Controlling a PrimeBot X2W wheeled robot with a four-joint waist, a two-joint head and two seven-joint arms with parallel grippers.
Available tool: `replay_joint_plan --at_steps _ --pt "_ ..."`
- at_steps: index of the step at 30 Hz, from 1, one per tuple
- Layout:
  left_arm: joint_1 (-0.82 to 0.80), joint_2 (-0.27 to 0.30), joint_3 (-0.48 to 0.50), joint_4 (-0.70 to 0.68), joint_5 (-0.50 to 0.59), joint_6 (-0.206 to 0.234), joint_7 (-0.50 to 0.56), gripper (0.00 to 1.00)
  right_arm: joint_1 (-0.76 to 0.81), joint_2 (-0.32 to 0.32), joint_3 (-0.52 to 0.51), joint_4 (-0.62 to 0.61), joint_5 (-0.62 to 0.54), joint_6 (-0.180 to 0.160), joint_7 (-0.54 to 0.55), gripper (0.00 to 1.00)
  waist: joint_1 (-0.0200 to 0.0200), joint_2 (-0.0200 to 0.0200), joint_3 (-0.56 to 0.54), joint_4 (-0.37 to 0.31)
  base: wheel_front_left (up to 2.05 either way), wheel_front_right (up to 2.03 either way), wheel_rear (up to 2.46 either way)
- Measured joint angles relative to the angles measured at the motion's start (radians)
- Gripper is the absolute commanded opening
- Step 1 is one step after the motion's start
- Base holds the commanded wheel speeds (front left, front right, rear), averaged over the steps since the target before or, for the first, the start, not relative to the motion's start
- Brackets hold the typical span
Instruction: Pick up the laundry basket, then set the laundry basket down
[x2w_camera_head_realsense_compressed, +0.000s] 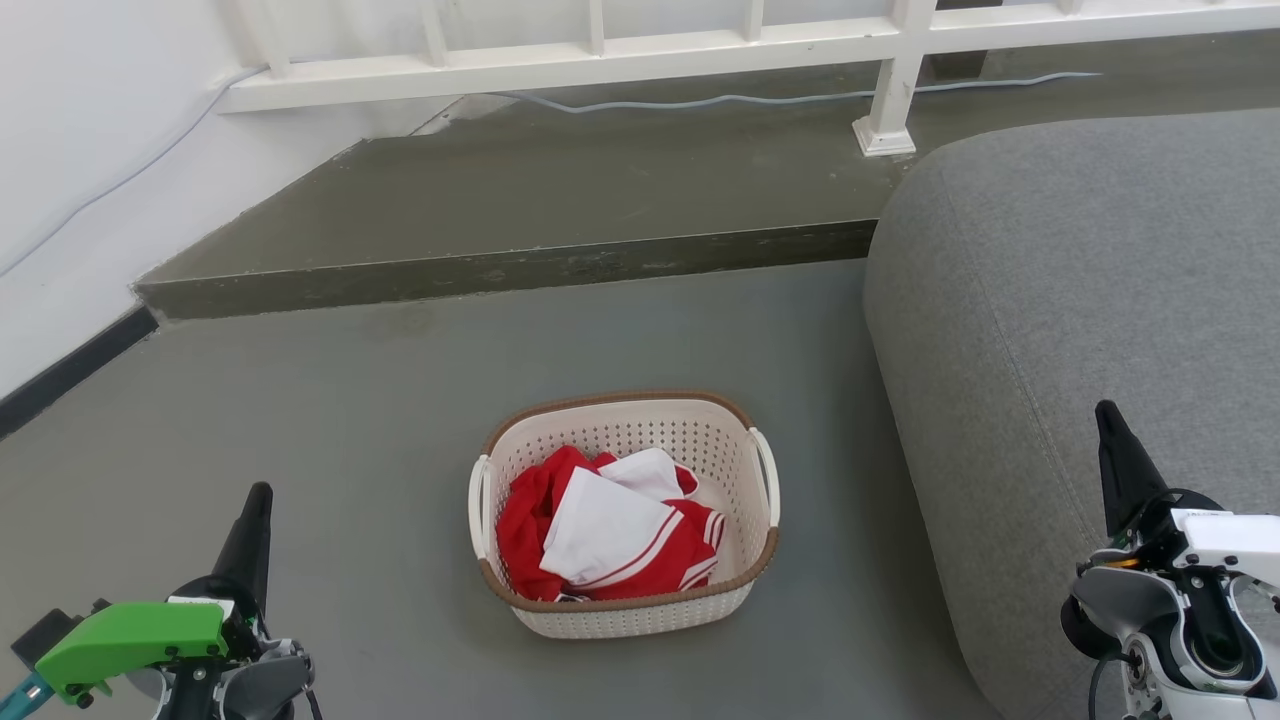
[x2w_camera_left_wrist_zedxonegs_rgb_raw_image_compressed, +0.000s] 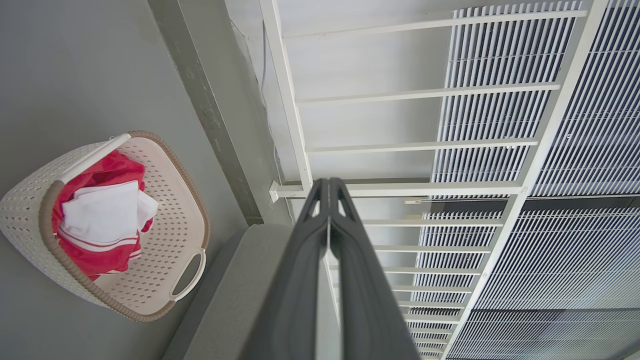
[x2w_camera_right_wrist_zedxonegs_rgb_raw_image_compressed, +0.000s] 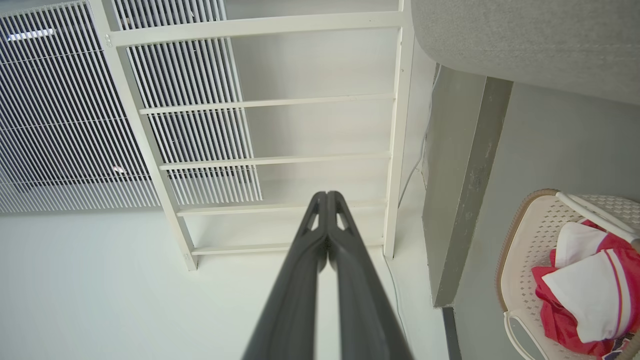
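The laundry basket (x2w_camera_head_realsense_compressed: 620, 618) is sitting on the grey floor (x2w_camera_head_realsense_compressed: 340, 430), well short of the floor's far edge, between the two arms and a little ahead of them. Nearest, the left gripper (x2w_camera_head_realsense_compressed: 257, 495) and the right gripper (x2w_camera_head_realsense_compressed: 1105, 415) are hanging to either side, well apart from it. Each is pressing its two fingers together tip to tip and gripping nothing. Red and white clothes (x2w_camera_head_realsense_compressed: 610, 530) are lying bunched inside the basket. A grey sofa (x2w_camera_head_realsense_compressed: 1080, 300) is bulging near its right side. Beyond, a step (x2w_camera_head_realsense_compressed: 500, 270) and a white railing (x2w_camera_head_realsense_compressed: 600, 60) are running across.

What is likely going wrong from here: fingers not opening first would be skidding off the handles, a one-sided lift would be tipping the clothes out, and the right arm may be brushing the sofa.

Counting: one basket, two handles – left (x2w_camera_head_realsense_compressed: 478, 505) and right (x2w_camera_head_realsense_compressed: 768, 475) – two grippers and one sofa. How many garments there are, I cannot tell.
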Motion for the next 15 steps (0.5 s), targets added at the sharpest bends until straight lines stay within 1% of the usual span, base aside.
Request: replay_joint_plan --at_steps 9,11,12,15 --pt "0.0 0.0 0.0 0.002 0.0 0.0 0.0 0.0 0.0 0.0 0.0 0.002 0.0 0.0 0.0 0.0 0.0 0.0 0.0 0.0 0.0 0.0 0.0" --pt "0.011 -0.007 -0.002 0.021 0.0 0.0 0.0 0.0 0.014 0.008 0.001 0.019 0.0 -0.005 0.0 0.0 0.0 0.0 0.0 0.0 0.0 0.0 0.0" --pt "0.019 -0.013 -0.002 0.033 0.0 0.0 0.0 1.0 0.026 0.014 0.002 0.03 0.0 -0.006 0.0 1.0 0.0 0.0 0.0 0.0 0.0 0.0 0.0" --pt "0.046 -0.025 -0.008 0.058 0.0 0.001 -0.001 1.0 0.057 0.029 0.006 0.055 0.0 -0.006 0.0 1.0 0.0 0.0 0.0 0.0 0.0 0.0 0.0"
